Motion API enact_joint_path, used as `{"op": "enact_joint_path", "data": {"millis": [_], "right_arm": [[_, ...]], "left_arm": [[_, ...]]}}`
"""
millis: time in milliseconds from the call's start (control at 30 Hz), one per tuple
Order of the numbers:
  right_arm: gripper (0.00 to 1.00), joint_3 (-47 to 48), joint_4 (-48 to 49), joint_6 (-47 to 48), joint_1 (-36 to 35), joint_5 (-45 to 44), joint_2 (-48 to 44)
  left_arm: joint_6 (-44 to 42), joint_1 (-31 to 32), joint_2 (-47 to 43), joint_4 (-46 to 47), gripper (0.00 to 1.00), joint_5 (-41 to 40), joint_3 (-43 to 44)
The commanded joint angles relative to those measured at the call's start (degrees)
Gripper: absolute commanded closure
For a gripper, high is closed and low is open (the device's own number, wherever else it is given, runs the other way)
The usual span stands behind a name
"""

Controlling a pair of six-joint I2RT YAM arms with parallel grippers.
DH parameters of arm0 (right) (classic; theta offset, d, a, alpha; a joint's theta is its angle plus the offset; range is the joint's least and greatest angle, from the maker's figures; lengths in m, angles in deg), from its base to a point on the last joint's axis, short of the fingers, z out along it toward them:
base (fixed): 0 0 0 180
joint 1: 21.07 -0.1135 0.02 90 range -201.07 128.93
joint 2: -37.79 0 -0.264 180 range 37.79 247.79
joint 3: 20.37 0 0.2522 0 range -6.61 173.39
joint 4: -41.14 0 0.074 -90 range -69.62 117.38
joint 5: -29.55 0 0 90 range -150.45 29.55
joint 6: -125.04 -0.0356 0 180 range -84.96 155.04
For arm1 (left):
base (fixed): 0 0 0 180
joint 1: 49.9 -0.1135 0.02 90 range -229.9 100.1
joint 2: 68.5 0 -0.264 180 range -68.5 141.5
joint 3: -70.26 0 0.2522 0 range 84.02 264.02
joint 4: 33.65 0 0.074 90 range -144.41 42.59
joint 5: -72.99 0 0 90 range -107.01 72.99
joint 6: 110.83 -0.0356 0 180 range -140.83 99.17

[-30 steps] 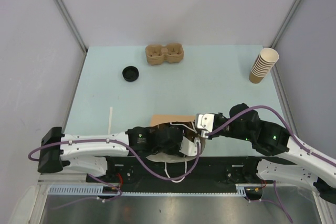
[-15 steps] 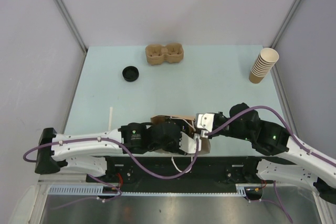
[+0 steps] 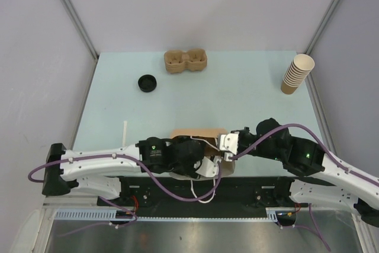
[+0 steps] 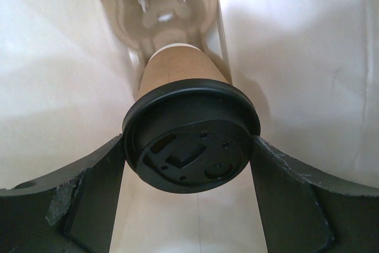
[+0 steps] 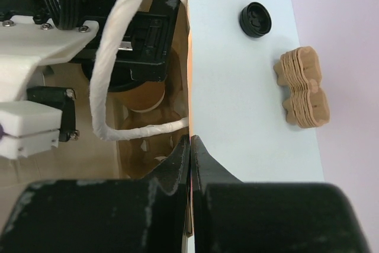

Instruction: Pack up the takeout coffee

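— Where is the coffee?

— Inside the open brown paper bag (image 3: 198, 133), at the near edge of the pale blue surface (image 3: 237, 99). The small tan paper cup (image 4: 177, 66), capped with its round black plastic lid (image 4: 189, 152), is held by the left pincer (image 4: 188, 146), one finger against each side of the lid's rim.

— And the right pincer (image 5: 190, 149)?

— Pinched almost flat on the bag's top edge, beside the white rope handle (image 5: 112, 57).

— What else is out?

— A brown pulp two-cup tray (image 3: 185, 61) and a loose black lid (image 3: 147, 82) at the far side, with a tall stack of tan cups (image 3: 295, 75) far right.
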Motion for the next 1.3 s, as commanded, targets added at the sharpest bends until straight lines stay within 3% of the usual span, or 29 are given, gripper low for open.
{"op": "enact_joint_path", "data": {"millis": [0,233,600,1267], "right_arm": [[1.00,1.2,3.6,2.5,-1.3,-1.8,0.1],[1.00,1.4,4.1,3.6,-2.7,-3.4,0.5],[1.00,1.9,3.6,0.0,-2.7,-2.1,0.5],[1.00,3.2,3.4,-1.4,-2.7,1.1,0.4]], "left_arm": [[0.7,0.4,2.8,-7.2,0.96,-3.7,4.9],[2.3,0.8,5.4,-8.6,0.96,-9.4,7.1],[1.3,0.8,5.4,-4.0,0.98,-15.0,2.8],[-2.3,-4.1,6.6,0.8,0.99,-6.2,0.3]]}}
